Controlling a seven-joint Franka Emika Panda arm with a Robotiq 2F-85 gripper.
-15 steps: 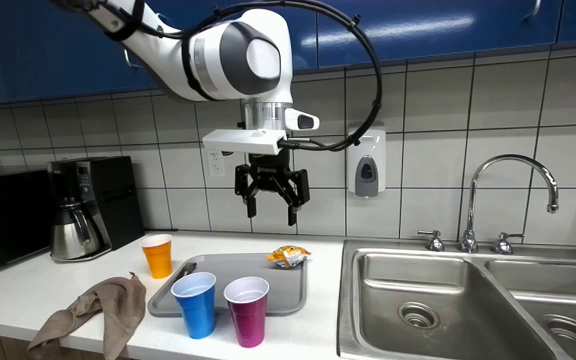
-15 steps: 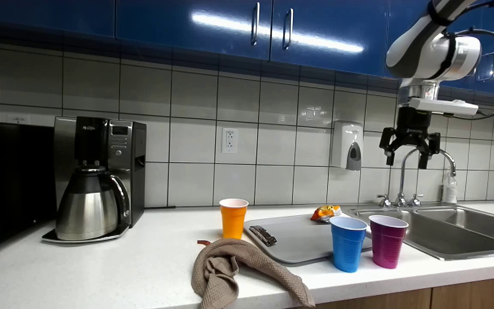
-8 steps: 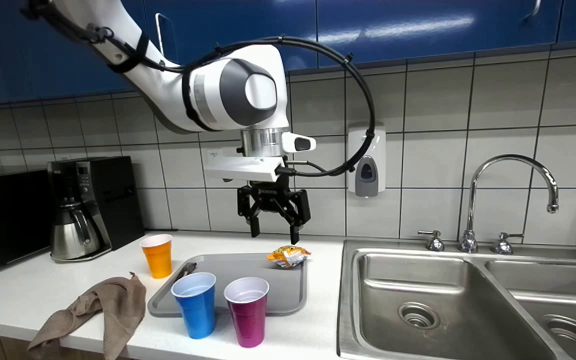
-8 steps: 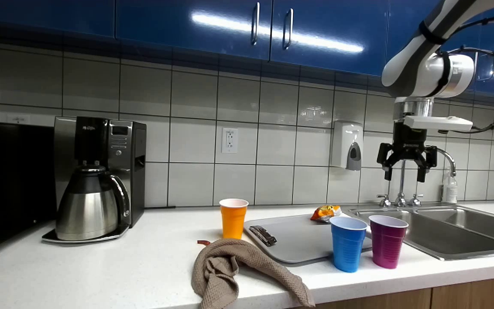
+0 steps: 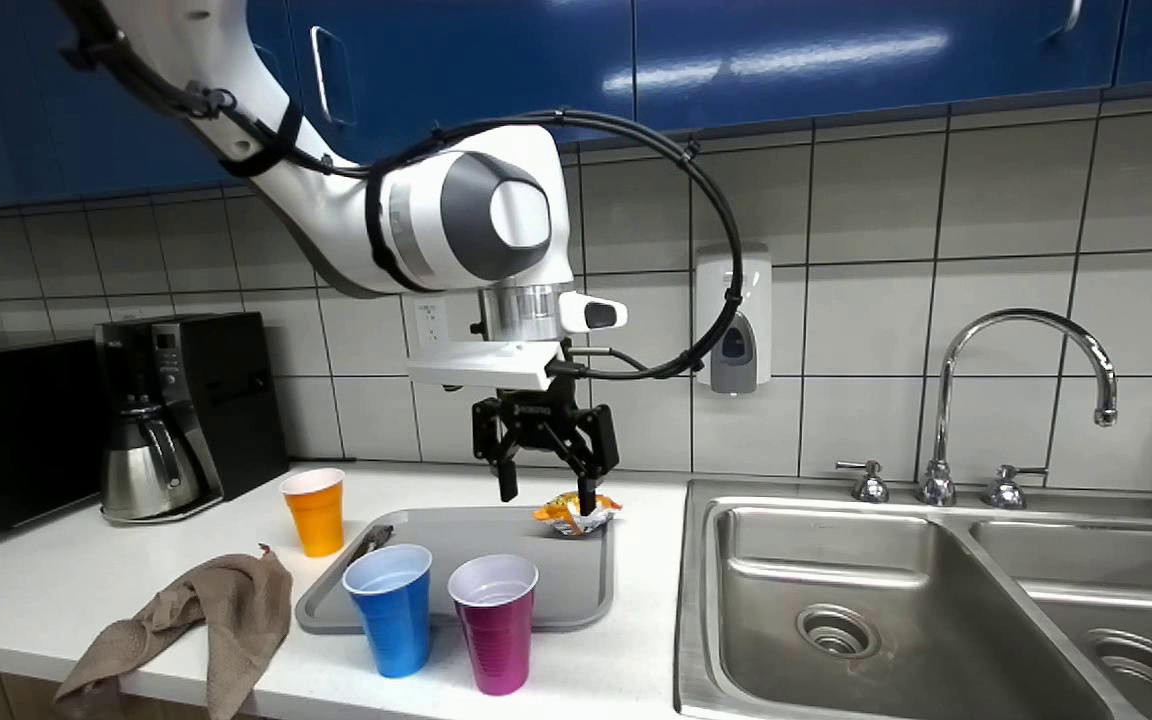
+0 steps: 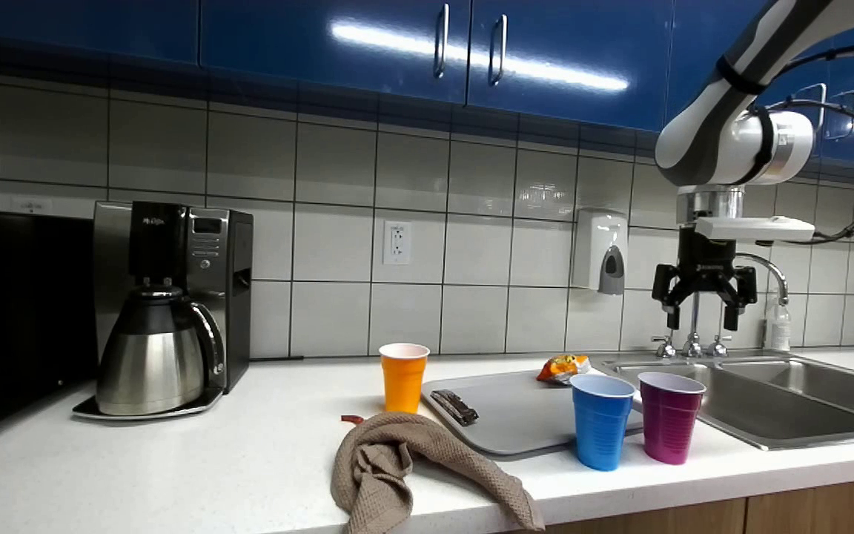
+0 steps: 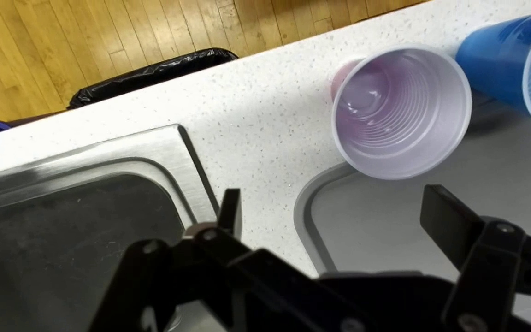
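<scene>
Black, its fingers spread wide apart, the gripper [image 7: 332,207] takes up the lower part of the wrist view, one finger toward the steel sink [image 7: 171,147] and one over the grey tray [image 7: 362,230]; the purple cup [image 7: 401,115] stands upright near them on the counter [image 7: 256,115], its rim covering part of the tray's edge. Plank flooring [image 7: 191,23] and black plastic [image 7: 155,76] past the counter's edge show only here. In an exterior view, one fingertip [image 5: 586,500] overlaps an orange snack packet [image 5: 556,512] on the tray, and a cable [image 5: 735,265] crosses the soap dispenser [image 5: 733,370]; both sink drains [image 5: 838,631] are visible. In an exterior view, gripper and packet are plainly apart, the coffee maker [image 6: 208,278] bears "Mr. Coffee", and the gripper's own lettering [image 6: 710,267] is too small to read surely. A dark wrapped bar [image 6: 454,407] lies on the tray; an orange cup [image 6: 403,382] and brown towel [image 6: 382,475] sit near it, while the blue cup [image 6: 603,423] and purple cup hide some of its front edge.
</scene>
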